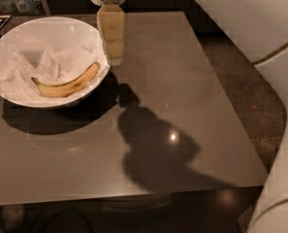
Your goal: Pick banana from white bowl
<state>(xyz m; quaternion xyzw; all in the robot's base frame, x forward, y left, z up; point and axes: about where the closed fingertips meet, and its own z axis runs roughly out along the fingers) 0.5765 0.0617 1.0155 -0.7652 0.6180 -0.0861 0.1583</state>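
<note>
The banana (68,84), yellow with brown speckles, lies curved on crumpled white paper in the right half of the white bowl (61,29), which stands at the table's far left. My gripper (114,56) hangs down from the top of the camera view, just beside the bowl's right rim and above and right of the banana's right end. It holds nothing that I can see. Its shadow falls on the table right of the bowl.
The grey table (182,106) fills most of the view, its front edge near the bottom. My white arm (274,57) covers the upper right and lower right corners. Dark floor lies beyond the table's right edge. Bottles and clutter stand at the far left behind the bowl.
</note>
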